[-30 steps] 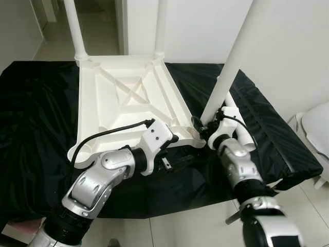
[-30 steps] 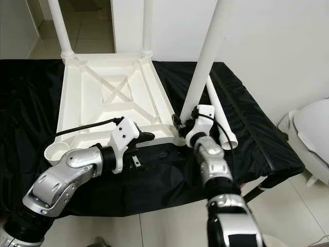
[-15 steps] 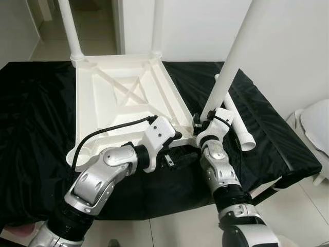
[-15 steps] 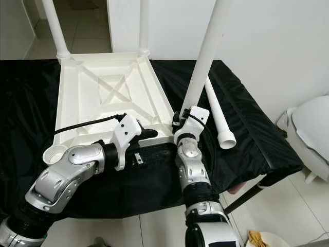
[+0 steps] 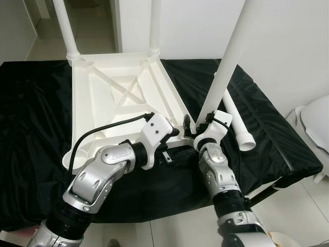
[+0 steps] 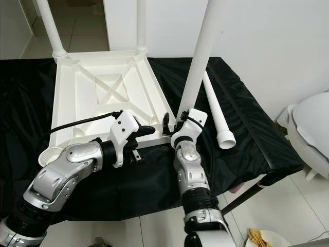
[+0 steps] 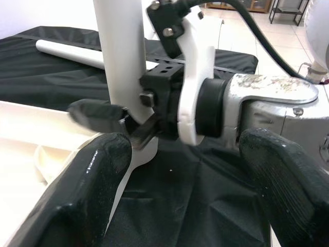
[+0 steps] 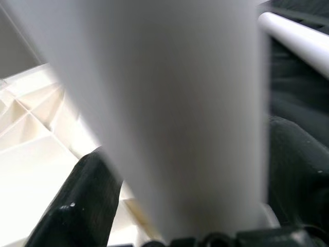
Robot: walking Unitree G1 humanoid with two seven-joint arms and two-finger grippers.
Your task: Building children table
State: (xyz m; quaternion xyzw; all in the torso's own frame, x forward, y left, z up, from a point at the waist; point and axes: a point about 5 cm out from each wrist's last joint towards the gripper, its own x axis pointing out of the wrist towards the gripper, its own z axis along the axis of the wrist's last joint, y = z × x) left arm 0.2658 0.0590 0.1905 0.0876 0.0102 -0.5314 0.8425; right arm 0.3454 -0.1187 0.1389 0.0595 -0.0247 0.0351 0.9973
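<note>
While right gripper holds open fingers around tall white plastic leg tube at frame centre, standing in corner socket of upturned white plastic tabletop. Left gripper fingers apart, beside socket. Next: turn leg to screw it in.

The table top and leg at the right end effector are smooth white plastic with a slight sheen. Beneath lies glossy, wrinkled black cloth. Both arms are brushed silver metal.
</note>
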